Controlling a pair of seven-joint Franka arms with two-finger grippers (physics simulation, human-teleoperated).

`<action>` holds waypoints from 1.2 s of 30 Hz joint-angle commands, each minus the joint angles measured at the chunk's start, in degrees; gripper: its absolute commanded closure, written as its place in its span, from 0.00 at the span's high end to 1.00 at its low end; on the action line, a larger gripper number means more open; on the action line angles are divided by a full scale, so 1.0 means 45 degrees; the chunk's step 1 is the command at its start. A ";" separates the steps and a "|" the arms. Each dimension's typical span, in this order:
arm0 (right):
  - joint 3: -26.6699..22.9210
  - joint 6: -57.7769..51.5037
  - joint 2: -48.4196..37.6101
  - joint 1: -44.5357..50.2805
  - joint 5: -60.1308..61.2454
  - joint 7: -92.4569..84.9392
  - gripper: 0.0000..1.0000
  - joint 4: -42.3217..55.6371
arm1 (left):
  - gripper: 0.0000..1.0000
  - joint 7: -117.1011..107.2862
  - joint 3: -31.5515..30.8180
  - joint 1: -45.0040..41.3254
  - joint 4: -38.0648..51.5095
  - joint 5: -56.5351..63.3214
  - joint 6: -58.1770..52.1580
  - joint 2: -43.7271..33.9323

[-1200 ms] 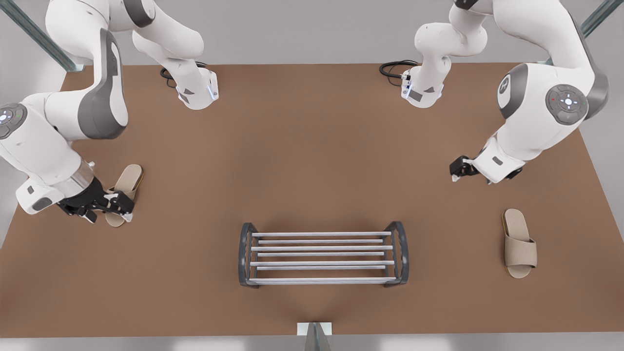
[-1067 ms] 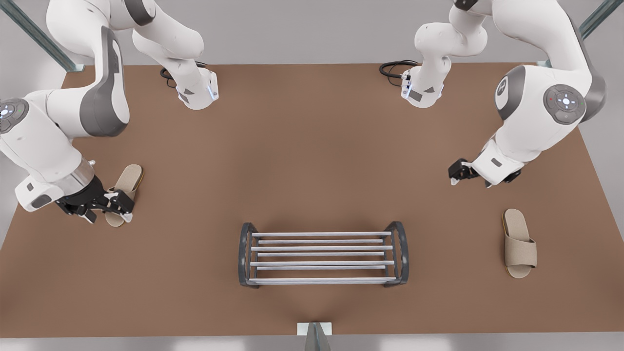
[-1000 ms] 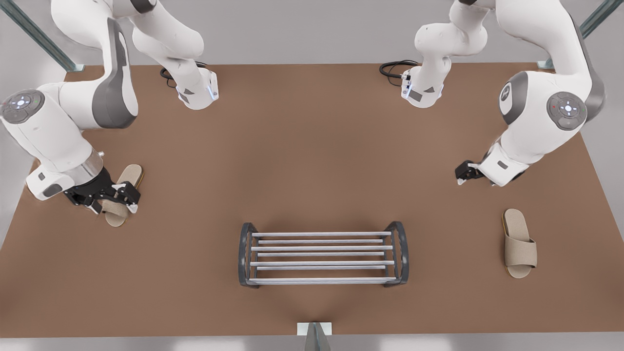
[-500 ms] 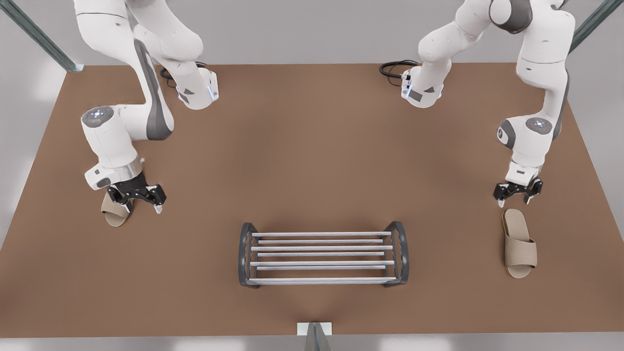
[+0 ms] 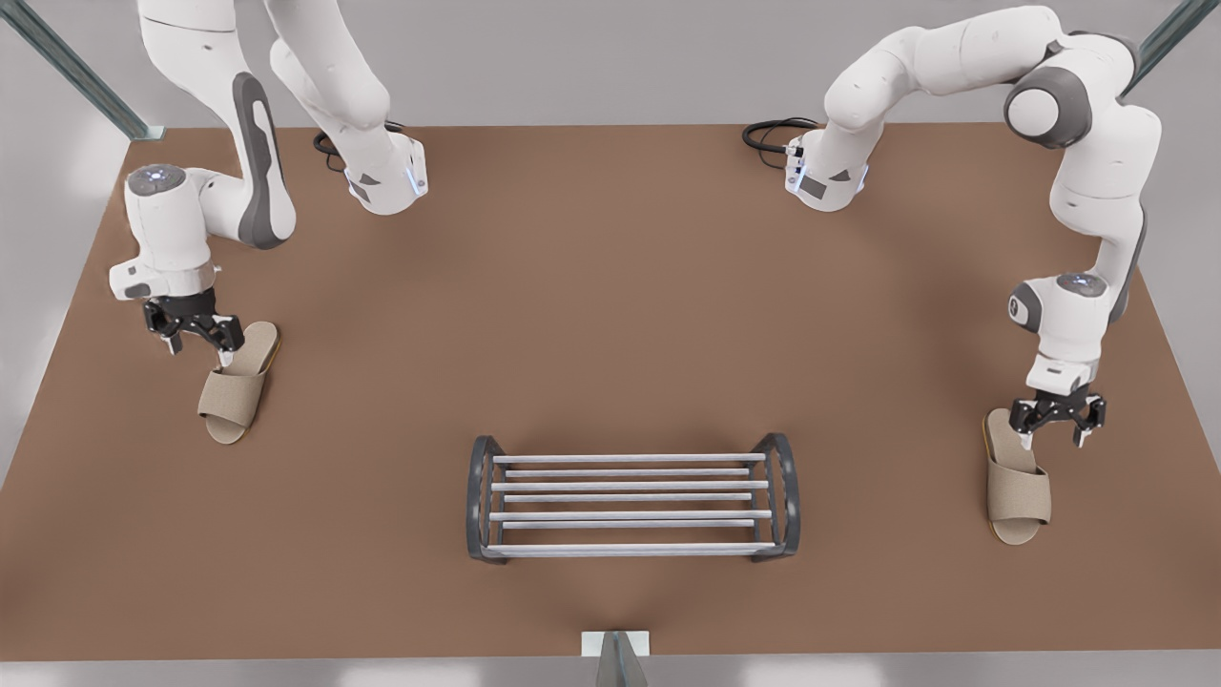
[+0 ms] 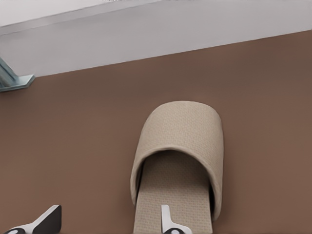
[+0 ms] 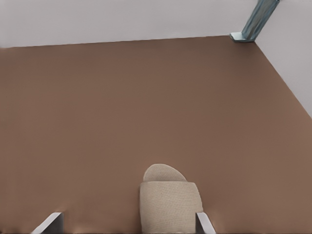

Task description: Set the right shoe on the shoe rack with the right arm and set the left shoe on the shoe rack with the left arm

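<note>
While the shoe rack (image 5: 630, 486) stands bare, left gripper (image 5: 1055, 439) and right gripper (image 5: 200, 351) hover over their slippers' heels — left slipper (image 5: 1019, 491), right slipper (image 5: 232, 393) — jaws apart.

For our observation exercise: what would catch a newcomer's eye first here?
At opposite ends of the table, each gripper hangs over a beige slipper: the right gripper, jaws open, at the front view's left over the right shoe; the left gripper, jaws open, over the left shoe. Between them stands the silver-barred shoe rack.
</note>
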 commanded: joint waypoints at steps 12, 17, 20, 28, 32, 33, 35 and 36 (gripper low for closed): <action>0.0004 0.1908 0.2136 -0.1692 0.0006 -0.5192 1.00 -0.0412 | 0.99 0.0543 -0.0609 0.0018 0.2084 0.0286 0.0245 0.1750; 0.0004 0.3315 0.3796 -0.2122 0.0006 -0.5211 1.00 -0.0314 | 0.99 0.0543 -0.0590 0.0037 0.2494 0.0305 0.0245 0.1984; 0.0004 0.3490 0.4090 -0.2122 0.0006 -0.5231 1.00 -0.0080 | 0.99 0.0562 -0.0609 -0.0002 0.2749 0.0305 0.0245 0.2199; 0.0004 0.3471 0.4324 -0.3743 -0.0014 -0.6539 1.00 0.0077 | 0.58 0.0562 -0.0726 0.0018 0.2807 0.0325 0.0245 0.2258; -0.0035 0.3491 0.4870 -0.3801 -0.0014 -0.6578 1.00 0.0408 | 0.29 0.0562 -0.0726 0.0018 0.2905 0.0306 0.0245 0.2238; -0.0055 0.3491 0.5066 -0.4094 -0.0014 -0.6656 1.00 0.0643 | 0.28 0.0562 -0.0726 0.0037 0.2905 0.0286 0.0245 0.2238; -0.0074 0.3510 0.5223 -0.4250 -0.0014 -0.6676 1.00 0.0838 | 0.23 0.0368 -0.0726 0.0018 0.2905 0.0208 0.0245 0.2141; -0.0074 0.3491 0.5300 -0.4290 -0.0014 -0.6676 1.00 0.0917 | 0.21 0.0289 -0.0823 0.0037 0.2905 0.0169 0.0245 0.2121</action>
